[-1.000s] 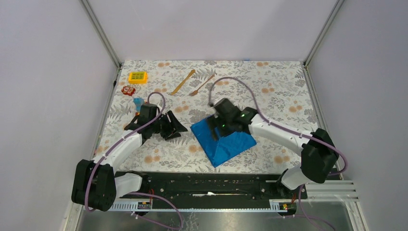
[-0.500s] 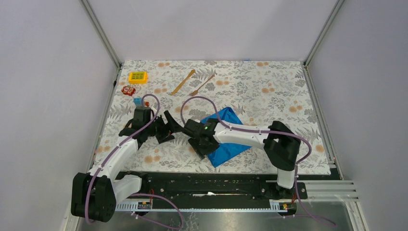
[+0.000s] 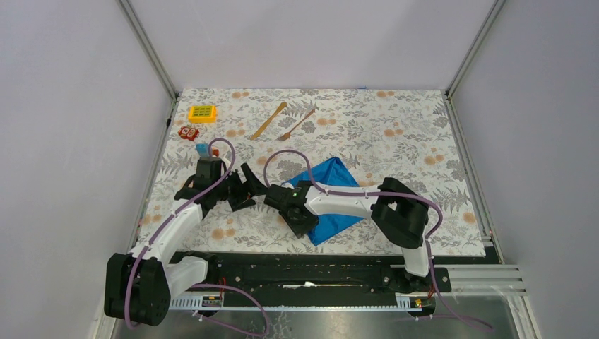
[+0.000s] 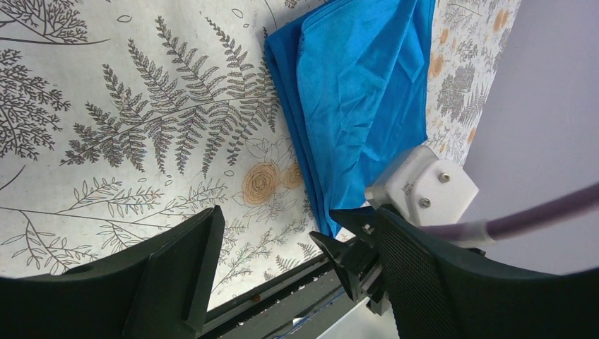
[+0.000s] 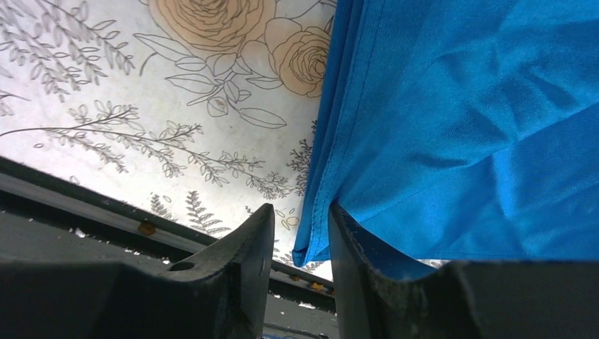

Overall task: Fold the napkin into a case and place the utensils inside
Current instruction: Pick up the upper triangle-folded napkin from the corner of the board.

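Top cam sits high behind my arm bases, looking down on the whole desk (image 3: 395,127) from far off. Left wrist cam looks out past my left pincer (image 4: 295,219), mid-range, with the napkin (image 4: 353,92) beyond the fingertips. Right wrist cam looks past my right pincer (image 5: 300,212), very close, napkin edge between the fingers. All three share the napkin and the desk print beside it.
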### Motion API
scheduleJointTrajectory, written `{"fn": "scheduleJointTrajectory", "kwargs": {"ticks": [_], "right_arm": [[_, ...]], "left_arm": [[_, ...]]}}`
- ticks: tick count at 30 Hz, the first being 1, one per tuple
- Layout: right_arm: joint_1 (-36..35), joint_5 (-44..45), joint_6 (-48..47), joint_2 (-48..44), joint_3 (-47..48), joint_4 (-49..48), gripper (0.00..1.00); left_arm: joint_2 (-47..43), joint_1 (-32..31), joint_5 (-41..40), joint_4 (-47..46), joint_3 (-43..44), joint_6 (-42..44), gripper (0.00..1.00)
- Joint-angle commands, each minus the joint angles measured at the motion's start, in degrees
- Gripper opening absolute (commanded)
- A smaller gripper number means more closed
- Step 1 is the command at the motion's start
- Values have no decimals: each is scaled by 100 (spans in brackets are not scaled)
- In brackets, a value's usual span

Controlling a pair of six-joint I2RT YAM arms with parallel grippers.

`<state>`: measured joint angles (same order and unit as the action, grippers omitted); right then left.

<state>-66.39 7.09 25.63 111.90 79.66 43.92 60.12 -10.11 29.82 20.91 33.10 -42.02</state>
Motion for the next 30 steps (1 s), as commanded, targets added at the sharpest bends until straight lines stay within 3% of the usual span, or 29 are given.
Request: {"fn": "scheduleJointTrajectory", "kwargs": {"ticks": [1,13,15,18,20,24,30], "right_arm": [[-23,261,93,118,-161,-111,40],[-14,440,162,198,-922,-763,39],[-14,493,188,218,-1092,-955,33],[-14,700,203,60,-1397,-1323,11],[-14,825,135,-92,-1488,-1495,2],[-14,920,-62,-511,-1553,-1742,0],[-14,702,-151,-1185,-1593,-1884,0]], "left_arm": [[17,27,61,-182,11,76,84],[17,42,33,-168,-92,89,83],[15,44,41,-172,-104,84,84],[-1,44,85,-214,-127,36,87],[2,50,150,-302,-171,-44,92],[202,48,481,-730,-332,-361,96],[912,-177,1112,-2419,-848,-1465,96]]}}
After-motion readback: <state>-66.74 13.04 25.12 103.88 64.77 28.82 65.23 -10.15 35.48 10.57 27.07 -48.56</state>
